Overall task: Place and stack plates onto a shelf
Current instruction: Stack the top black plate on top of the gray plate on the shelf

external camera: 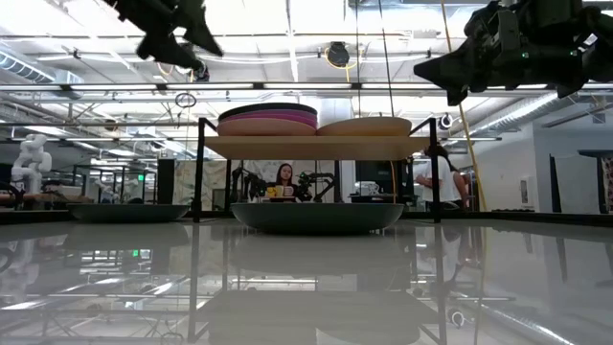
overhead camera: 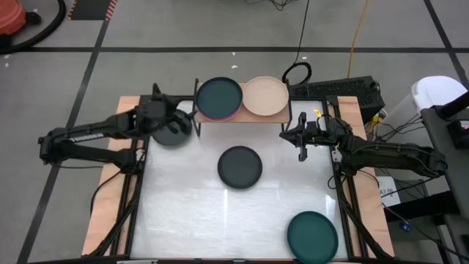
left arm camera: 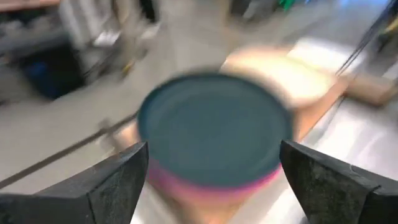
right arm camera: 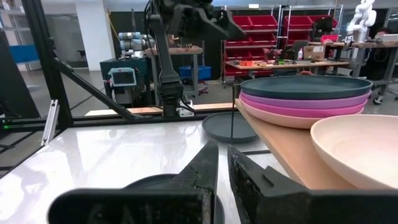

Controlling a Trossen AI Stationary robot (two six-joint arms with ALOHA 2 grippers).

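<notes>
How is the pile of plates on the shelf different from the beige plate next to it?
The pile is several plates, with a dark teal plate on top of purple and pink ones; the beige plate lies alone. The pile stands taller; the beige plate sits lower. Both rest on the shelf, and both are round.

Looks like a robotics lab: red parts bins [right arm camera: 261, 28], workbenches [right arm camera: 280, 64], another white robot [external camera: 29, 158] in back.

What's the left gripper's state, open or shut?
Open. The left gripper has its fingers spread wide and empty, with the teal plate on the shelf stack showing between them.
</notes>
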